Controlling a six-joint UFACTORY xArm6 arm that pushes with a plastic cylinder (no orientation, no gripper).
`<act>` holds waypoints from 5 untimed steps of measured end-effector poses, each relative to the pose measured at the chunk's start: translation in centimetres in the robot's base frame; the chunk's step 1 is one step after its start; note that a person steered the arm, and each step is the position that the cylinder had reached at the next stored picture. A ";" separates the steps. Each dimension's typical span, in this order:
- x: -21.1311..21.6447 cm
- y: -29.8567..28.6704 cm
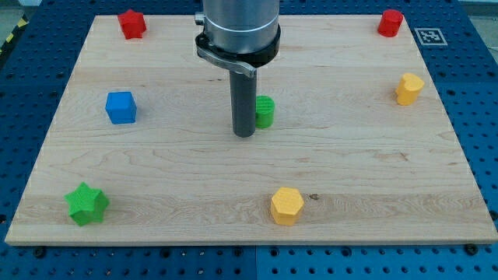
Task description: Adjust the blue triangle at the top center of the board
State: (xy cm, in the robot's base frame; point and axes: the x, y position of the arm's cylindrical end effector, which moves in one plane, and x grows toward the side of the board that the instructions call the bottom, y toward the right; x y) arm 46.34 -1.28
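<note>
Around my tip (244,134), seven blocks, one blue cube (120,107)

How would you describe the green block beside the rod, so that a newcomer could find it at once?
Start from the wooden board and go to the dark rod at its middle. The green block sits just to the view's right of my tip, partly hidden by the rod. Unlike the green star at the bottom left, it is rounded and central.

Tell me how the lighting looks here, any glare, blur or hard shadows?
Camera view: even, soft light, sharp throughout; only faint shadows under my tip and the green block; mild sheen on the metal arm; no glare on the wooden board.
</note>
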 end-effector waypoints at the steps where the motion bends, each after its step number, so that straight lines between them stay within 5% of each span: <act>1: -1.5 0.0; 5: -7.8 0.0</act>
State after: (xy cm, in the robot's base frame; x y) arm 38.52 -1.28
